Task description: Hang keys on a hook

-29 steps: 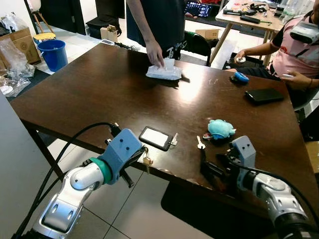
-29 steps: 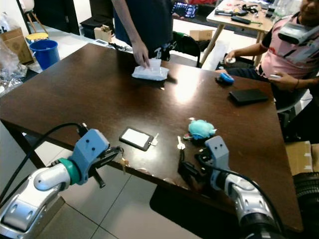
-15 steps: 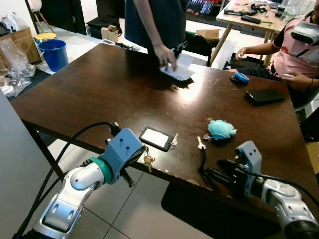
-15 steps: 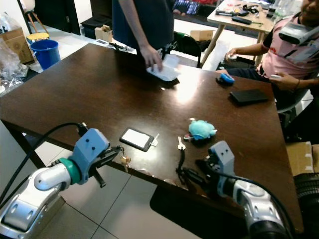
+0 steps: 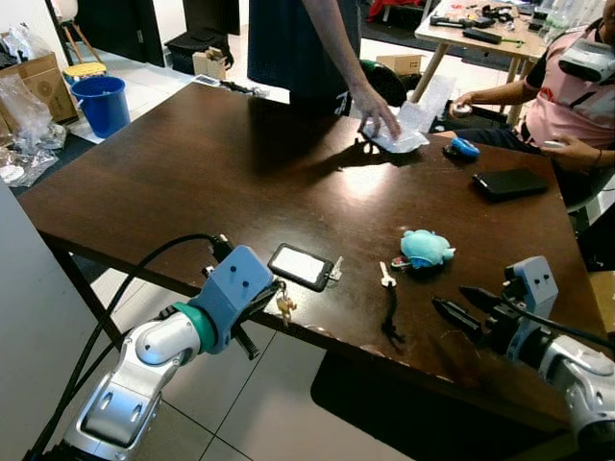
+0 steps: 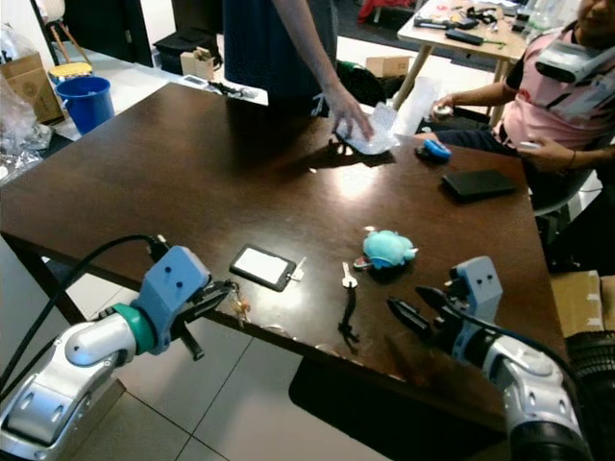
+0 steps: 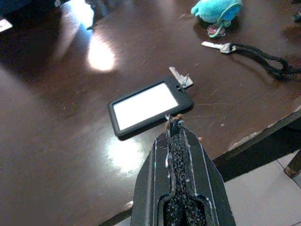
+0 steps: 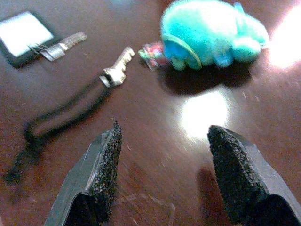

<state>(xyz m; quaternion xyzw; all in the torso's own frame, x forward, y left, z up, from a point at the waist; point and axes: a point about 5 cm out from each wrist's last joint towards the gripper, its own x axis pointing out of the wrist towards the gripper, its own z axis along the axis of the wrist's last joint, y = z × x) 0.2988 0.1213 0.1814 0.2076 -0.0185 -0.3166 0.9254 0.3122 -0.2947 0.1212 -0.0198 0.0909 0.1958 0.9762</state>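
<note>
My left gripper [image 5: 274,298] hovers at the front edge of the dark wooden table [image 5: 192,182], shut on a small bunch of keys [image 5: 284,306] that dangles from its fingertips [image 7: 175,129]. Just beyond it lies a black badge holder [image 5: 300,266] with a silver key. My right gripper [image 5: 466,305] stands open low over the table's right front part, nothing between its fingers [image 8: 106,150]. To its left lies a silver key [image 5: 383,279] on a black lanyard [image 5: 390,312], apart from the gripper. A teal plush keychain [image 5: 426,248] sits behind it.
A standing person's hand [image 5: 377,113] rests on a white packet [image 5: 404,139] at the table's far side. A seated person [image 5: 577,91] is at the far right, near a black wallet [image 5: 509,183] and a blue object [image 5: 464,148]. A blue bucket [image 5: 101,101] stands on the floor at the left.
My right gripper has drawn back to the right, away from the black lanyard, and stands open. The person has slid the white packet rightward across the table. My left arm has held still.
</note>
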